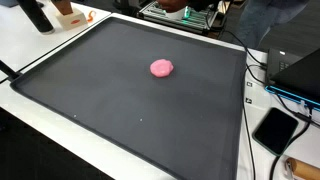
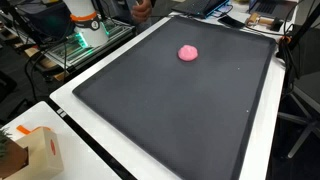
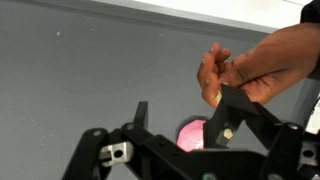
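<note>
The lump (image 1: 161, 67) lies on the mat (image 1: 100, 100), nearer its far edge. A phone (image 1: 275, 128) rests on the table (image 1: 30, 125) beside the mat. A hand (image 3: 250, 70) hangs over the mat near the lump.

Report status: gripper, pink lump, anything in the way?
Gripper open, holding nothing. Pink lump lies alone on the dark mat. A person's hand shows beside the gripper in wrist view.

The black gripper (image 3: 185, 110) looks like matt, hard plastic. Just past it, the pink round lump (image 3: 190, 130) looks soft and dull, on a smooth, matt dark grey mat (image 3: 70, 70).
</note>
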`<move>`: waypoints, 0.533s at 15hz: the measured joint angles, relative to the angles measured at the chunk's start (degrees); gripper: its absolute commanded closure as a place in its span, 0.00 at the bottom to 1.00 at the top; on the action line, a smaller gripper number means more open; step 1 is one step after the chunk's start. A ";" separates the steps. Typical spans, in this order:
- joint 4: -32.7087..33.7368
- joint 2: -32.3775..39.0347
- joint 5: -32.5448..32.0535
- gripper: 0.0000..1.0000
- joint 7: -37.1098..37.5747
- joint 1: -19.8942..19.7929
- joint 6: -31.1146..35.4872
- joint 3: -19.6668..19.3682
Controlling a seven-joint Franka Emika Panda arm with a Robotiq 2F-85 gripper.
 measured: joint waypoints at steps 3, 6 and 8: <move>0.09 0.05 0.00 0.44 0.00 -0.17 0.00 0.22; 0.19 0.05 0.00 0.67 0.00 -0.33 0.00 0.56; 0.19 0.05 0.00 0.81 0.00 -0.34 0.00 0.79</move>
